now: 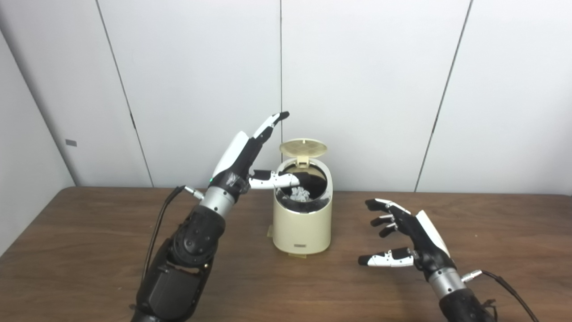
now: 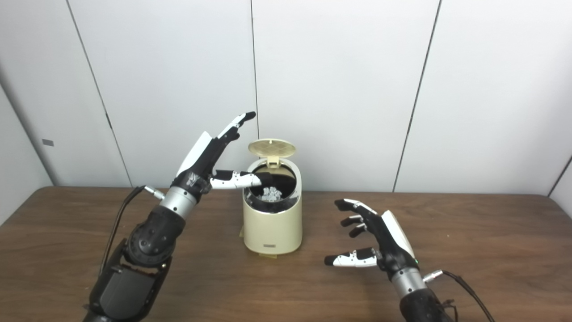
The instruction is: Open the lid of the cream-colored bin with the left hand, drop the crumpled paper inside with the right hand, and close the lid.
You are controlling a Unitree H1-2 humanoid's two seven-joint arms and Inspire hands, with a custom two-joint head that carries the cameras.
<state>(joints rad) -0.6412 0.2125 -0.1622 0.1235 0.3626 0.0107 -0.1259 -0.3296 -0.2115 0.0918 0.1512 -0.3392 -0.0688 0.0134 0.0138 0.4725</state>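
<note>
The cream-colored bin [image 1: 303,226] stands on the wooden table [image 1: 89,250] near the back wall. Its round lid [image 1: 303,147] is up, tilted back on its hinge. The crumpled paper [image 1: 300,193] lies inside the bin's dark opening. My left hand [image 1: 243,156] is open, raised just left of the bin, fingers pointing up toward the lid, thumb reaching over the bin's rim. My right hand [image 1: 404,235] is open and empty, hovering above the table to the right of the bin, fingers spread toward it.
A white panelled wall [image 1: 366,89] runs close behind the bin. Cables trail from both wrists: one at the left forearm [image 1: 161,223], one at the right [image 1: 505,281]. Bare tabletop lies in front of the bin and to both sides.
</note>
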